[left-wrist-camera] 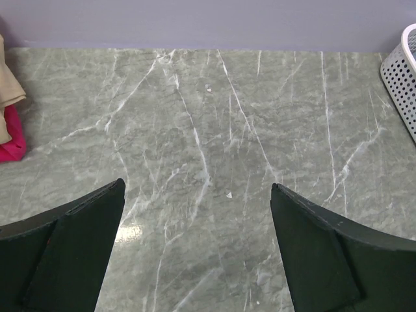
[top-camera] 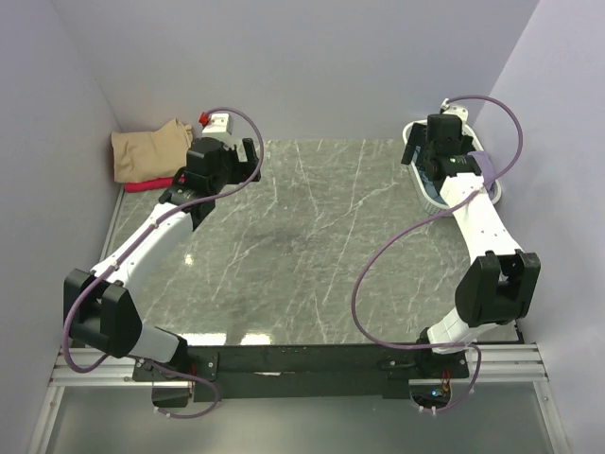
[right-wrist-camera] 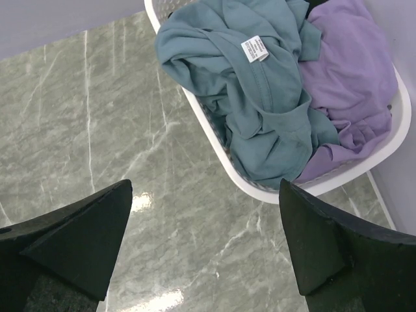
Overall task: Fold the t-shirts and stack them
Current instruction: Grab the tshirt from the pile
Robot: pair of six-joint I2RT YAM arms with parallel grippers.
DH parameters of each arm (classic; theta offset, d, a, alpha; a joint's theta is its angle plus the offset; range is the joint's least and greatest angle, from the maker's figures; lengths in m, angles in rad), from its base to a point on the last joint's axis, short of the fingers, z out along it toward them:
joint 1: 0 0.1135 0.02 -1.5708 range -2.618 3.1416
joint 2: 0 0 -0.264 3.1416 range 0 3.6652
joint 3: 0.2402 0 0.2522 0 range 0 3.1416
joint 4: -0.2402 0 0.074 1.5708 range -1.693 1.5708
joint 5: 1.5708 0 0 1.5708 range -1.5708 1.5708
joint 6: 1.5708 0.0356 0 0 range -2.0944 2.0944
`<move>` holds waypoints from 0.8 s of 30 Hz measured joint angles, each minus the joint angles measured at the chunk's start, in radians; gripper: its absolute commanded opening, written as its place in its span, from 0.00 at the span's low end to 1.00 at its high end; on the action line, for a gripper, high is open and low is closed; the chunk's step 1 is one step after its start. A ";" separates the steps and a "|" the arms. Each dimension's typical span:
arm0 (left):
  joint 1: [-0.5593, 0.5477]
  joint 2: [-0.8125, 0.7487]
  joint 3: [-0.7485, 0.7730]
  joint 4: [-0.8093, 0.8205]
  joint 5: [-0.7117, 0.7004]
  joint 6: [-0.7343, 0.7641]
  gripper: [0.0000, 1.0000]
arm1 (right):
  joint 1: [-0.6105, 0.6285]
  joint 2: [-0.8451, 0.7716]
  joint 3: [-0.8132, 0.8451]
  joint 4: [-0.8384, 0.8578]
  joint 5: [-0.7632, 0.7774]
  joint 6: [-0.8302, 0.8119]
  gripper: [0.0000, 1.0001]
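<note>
A folded tan t-shirt (top-camera: 146,149) lies on a red t-shirt (top-camera: 149,184) at the back left corner; both show at the left edge of the left wrist view, the tan one (left-wrist-camera: 8,91) above the red one (left-wrist-camera: 12,138). A crumpled teal-blue t-shirt (right-wrist-camera: 250,84) and a lilac t-shirt (right-wrist-camera: 351,78) fill the white basket (right-wrist-camera: 214,136) at the back right. My left gripper (left-wrist-camera: 198,195) is open and empty above bare table, right of the stack. My right gripper (right-wrist-camera: 205,195) is open and empty above the table, just short of the basket's near rim. A bit of black cloth shows in the basket.
The table is grey-green marble (top-camera: 312,236). Lilac walls close in the back and both sides. The basket (top-camera: 430,189) stands against the right wall, largely hidden under my right arm, and shows at the right edge of the left wrist view (left-wrist-camera: 403,78).
</note>
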State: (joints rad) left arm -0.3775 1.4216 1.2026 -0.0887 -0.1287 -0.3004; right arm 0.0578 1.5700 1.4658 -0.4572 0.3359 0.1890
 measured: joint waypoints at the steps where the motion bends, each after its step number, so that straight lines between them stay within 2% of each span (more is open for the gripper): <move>1: 0.000 0.000 0.000 0.001 0.000 0.000 0.99 | 0.000 0.000 0.000 0.000 0.002 0.000 1.00; 14: 0.000 0.049 0.000 0.020 -0.002 -0.001 0.99 | -0.031 0.096 0.107 -0.012 0.003 0.019 1.00; 17: 0.000 0.049 0.000 0.029 -0.008 -0.002 1.00 | -0.046 0.163 0.180 -0.029 0.016 0.056 0.99; 21: 0.000 0.078 0.010 0.035 -0.007 -0.008 0.99 | -0.052 0.323 0.375 -0.062 0.056 0.084 0.97; 24: 0.000 0.116 0.014 0.034 0.008 -0.013 0.99 | -0.052 0.399 0.418 -0.058 0.081 0.083 0.97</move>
State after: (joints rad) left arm -0.3775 1.5372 1.2163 -0.0544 -0.1211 -0.3130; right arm 0.0059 1.9694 1.8835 -0.5148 0.4168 0.2722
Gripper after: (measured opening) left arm 0.995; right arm 0.972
